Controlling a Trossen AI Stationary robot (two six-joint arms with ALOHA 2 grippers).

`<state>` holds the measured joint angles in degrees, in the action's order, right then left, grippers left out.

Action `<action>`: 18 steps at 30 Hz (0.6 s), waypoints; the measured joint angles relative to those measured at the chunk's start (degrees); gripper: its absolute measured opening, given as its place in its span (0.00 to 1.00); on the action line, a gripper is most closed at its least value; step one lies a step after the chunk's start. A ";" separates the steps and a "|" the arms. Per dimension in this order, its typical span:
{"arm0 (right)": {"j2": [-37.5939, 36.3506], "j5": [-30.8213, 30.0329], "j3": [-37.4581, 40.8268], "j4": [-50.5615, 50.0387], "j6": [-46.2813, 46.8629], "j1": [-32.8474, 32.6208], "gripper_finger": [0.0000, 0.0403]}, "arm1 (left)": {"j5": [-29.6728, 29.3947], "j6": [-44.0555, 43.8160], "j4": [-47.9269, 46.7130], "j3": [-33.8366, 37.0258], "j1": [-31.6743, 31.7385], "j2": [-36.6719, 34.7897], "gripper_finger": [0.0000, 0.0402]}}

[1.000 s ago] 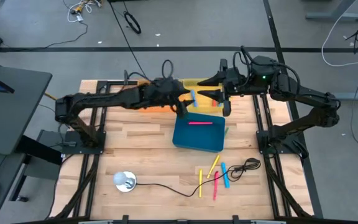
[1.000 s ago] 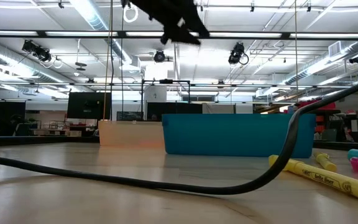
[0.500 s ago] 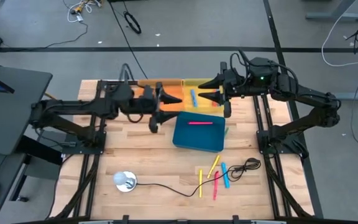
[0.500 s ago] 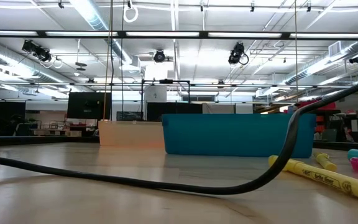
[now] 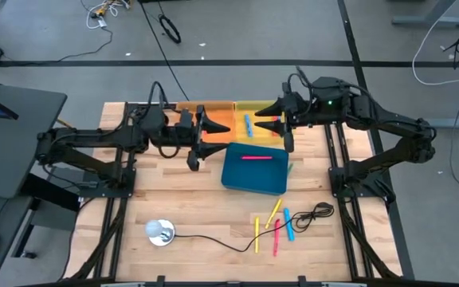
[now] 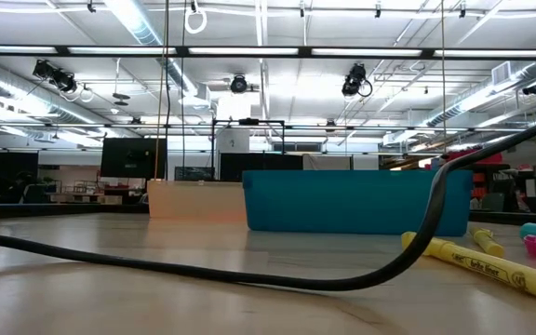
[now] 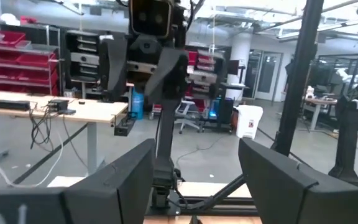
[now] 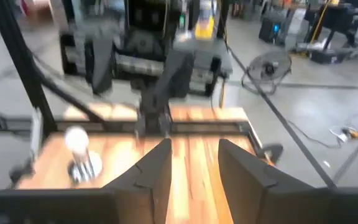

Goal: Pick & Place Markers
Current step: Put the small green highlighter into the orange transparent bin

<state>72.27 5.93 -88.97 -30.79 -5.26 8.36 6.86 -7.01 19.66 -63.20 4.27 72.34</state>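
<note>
Both grippers, left (image 5: 198, 143) and right (image 5: 280, 124), hang empty with jaws spread above the wooden table's (image 5: 182, 199) far side: one pink marker (image 5: 256, 157) lies in the teal plastic bin (image 5: 253, 175), apparently more in the yellow tray (image 5: 255, 108), several loose markers (image 5: 275, 225) by the black cable (image 5: 313, 214)

A pink marker (image 5: 256, 157) lies flat inside the blue bin (image 5: 236, 181), near the bin's far wall and parallel to it. A blue marker (image 5: 247, 125) lies in the yellow tray (image 5: 255, 106) behind the bin, and something red shows near that tray's right end, too hidden to name. On the table (image 5: 190, 207) in front of the bin lies a loose cluster: two yellow markers (image 5: 273, 212), a second pink marker (image 5: 276, 240) and a second blue marker (image 5: 289, 226), lying at crossing angles and close together. A green tip (image 5: 290, 168) pokes out beside the bin's right wall. In the low view, yellow markers (image 6: 487, 263) rest flat on the wood.
</note>
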 joint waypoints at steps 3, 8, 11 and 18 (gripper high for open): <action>0.00 -1.16 0.00 -4.38 -2.31 0.14 0.36 | -0.58 -1.85 -2.12 0.00 0.02 0.00 0.59; -0.15 -1.03 0.00 -14.08 -7.46 0.60 0.51 | 1.72 -3.84 -3.26 0.00 0.00 0.00 0.59; -0.20 -0.91 0.00 -21.74 -12.76 0.61 0.60 | 2.41 -4.58 -3.28 0.00 -0.04 0.00 0.59; -0.20 1.58 0.00 -39.72 -18.79 0.99 0.68 | 2.37 -4.78 -3.28 0.00 0.00 0.00 0.59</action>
<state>72.07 7.51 -88.97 -70.51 -24.05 9.35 9.23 -11.79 16.38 -63.20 4.27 72.34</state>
